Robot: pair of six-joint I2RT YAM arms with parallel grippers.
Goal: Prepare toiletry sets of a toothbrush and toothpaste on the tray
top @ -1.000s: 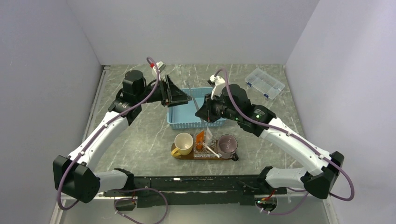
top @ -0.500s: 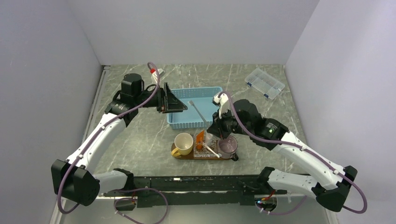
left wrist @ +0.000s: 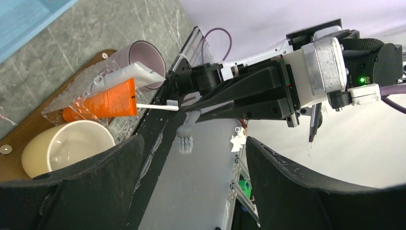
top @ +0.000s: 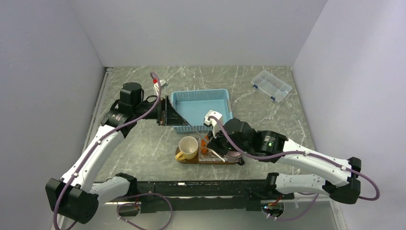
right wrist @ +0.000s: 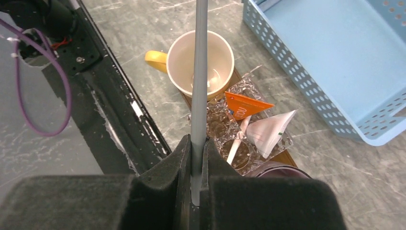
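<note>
My right gripper (right wrist: 196,141) is shut on the grey toothbrush (right wrist: 199,72), whose shaft points out over the cream cup (right wrist: 218,52). It hovers well above the dark wooden tray (top: 239,162). A clear glass holder (right wrist: 215,127) in the tray's middle holds the orange toothpaste (right wrist: 244,108), the white toothpaste (right wrist: 270,132) and the whitish toothbrush (right wrist: 236,146). My left gripper (top: 170,112) is open and empty by the blue basket's near left corner. In its wrist view the grey brush head (left wrist: 186,139) hangs beyond its fingertips.
The blue slatted basket (top: 201,108) sits just behind the tray. A purple cup (top: 233,151) stands on the tray's right end. A clear compartment box (top: 271,85) lies at the back right. The black rail (top: 191,189) runs along the near edge.
The right arm carried the grey toothbrush from over the basket down and nearer, to the tray. The left gripper came nearer and slightly left and opened wider.
</note>
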